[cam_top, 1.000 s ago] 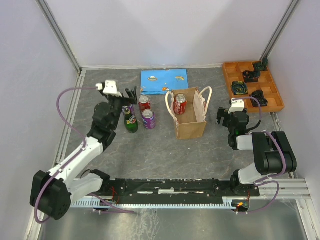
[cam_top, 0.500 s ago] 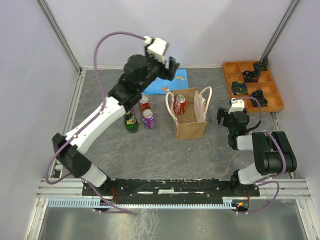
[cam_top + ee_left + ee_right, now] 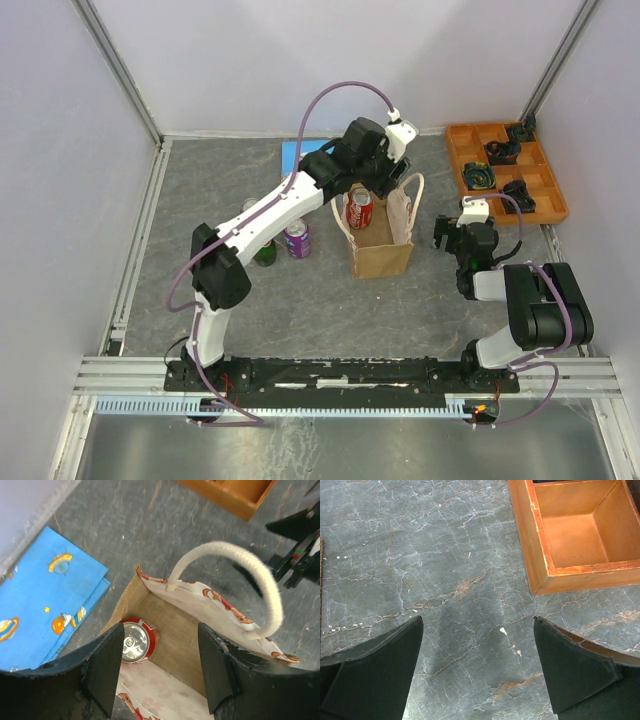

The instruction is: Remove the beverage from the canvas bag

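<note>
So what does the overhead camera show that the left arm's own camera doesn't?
Only overhead: most of the right arm, plus a purple can and green bottle beside the bag. Closer in the arm's camera: the left gripper open over the bag, and the silver top of the red can. Both: bag, red can, blue mat, orange tray.

We're noting white-shelled left arm (image 3: 265, 212) carrying black rounded joints, thin purple cable (image 3: 335, 90) running along it. Black-and-white right arm (image 3: 540, 305) showing bulkier black joints, own purple cable. Both wearing matte black wedge-shaped fingers (image 3: 107, 672); small white block (image 3: 400, 130) capping each wrist.
</note>
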